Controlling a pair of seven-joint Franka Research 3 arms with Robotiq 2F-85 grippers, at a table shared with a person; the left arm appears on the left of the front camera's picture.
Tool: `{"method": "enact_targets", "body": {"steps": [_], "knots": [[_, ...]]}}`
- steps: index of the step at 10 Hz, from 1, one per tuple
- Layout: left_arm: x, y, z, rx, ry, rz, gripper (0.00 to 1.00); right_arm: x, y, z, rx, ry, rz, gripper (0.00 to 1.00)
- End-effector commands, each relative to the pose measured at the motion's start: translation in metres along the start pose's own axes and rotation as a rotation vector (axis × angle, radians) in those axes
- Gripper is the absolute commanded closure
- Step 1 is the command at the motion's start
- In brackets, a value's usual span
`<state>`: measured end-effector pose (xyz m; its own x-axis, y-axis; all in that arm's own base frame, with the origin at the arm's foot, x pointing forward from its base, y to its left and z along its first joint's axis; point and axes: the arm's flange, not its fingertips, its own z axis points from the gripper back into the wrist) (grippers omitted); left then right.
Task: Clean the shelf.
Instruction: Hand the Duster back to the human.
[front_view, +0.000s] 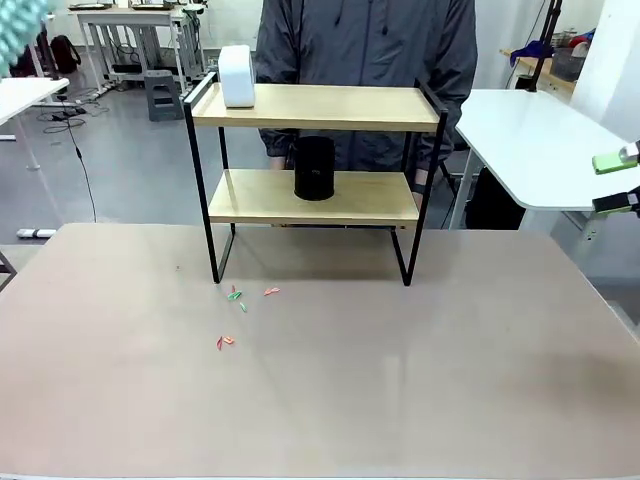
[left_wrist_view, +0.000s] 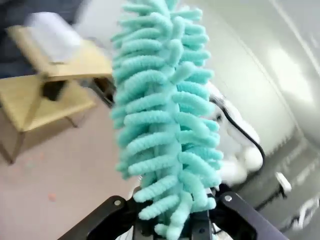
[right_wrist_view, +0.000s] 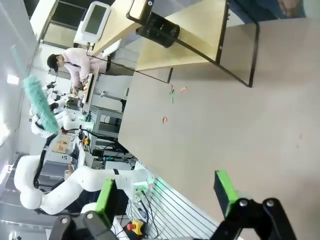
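Observation:
The shelf (front_view: 318, 108), two light wooden boards in a black frame, stands at the table's far middle in the front view. A white box (front_view: 237, 75) rests on its top board and a black cylinder (front_view: 314, 168) on the lower one. My left gripper (left_wrist_view: 175, 222) is shut on the base of a fluffy teal duster (left_wrist_view: 165, 110), held high off to the left; its tip (front_view: 20, 30) shows at the top-left corner. The shelf (left_wrist_view: 47, 82) lies well beyond the duster. My right gripper (front_view: 617, 182) hovers at the right edge, open and holding nothing (right_wrist_view: 165, 196), far from the shelf (right_wrist_view: 175, 35).
Small red and green scraps (front_view: 238, 296) lie on the beige table (front_view: 400, 380) in front of the shelf's left leg, with more (front_view: 225, 342) nearer me. A person in a dark jacket (front_view: 365, 45) stands behind the shelf. A white side table (front_view: 540, 140) stands to the right.

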<state>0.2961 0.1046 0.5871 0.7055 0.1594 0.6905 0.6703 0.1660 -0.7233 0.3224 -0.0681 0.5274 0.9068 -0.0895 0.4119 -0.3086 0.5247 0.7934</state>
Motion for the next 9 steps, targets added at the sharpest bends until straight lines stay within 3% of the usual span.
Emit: {"method": "enact_targets", "body": {"steps": [1,3,4,5,6,9], "knots": [[0.017,0.069,-0.017,0.171,-0.293,0.411,1.00,-0.002,-0.009,-0.004,0.009,0.010,0.015,0.00],[0.001,0.128,-0.023,0.261,-0.210,0.689,1.00,-0.002,-0.009,-0.004,0.009,0.010,0.015,0.00],[-0.002,0.145,-0.030,0.289,-0.146,0.782,1.00,-0.002,-0.009,-0.004,0.009,0.010,0.015,0.00],[-0.001,0.152,-0.041,0.248,-0.018,0.812,1.00,-0.002,-0.009,-0.004,0.009,0.010,0.015,0.00],[-0.015,0.159,-0.013,0.302,-0.122,0.609,1.00,-0.002,-0.009,-0.004,0.009,0.010,0.015,0.00],[-0.015,0.159,-0.013,0.302,-0.122,0.609,1.00,-0.002,-0.009,-0.004,0.009,0.010,0.015,0.00]]}}
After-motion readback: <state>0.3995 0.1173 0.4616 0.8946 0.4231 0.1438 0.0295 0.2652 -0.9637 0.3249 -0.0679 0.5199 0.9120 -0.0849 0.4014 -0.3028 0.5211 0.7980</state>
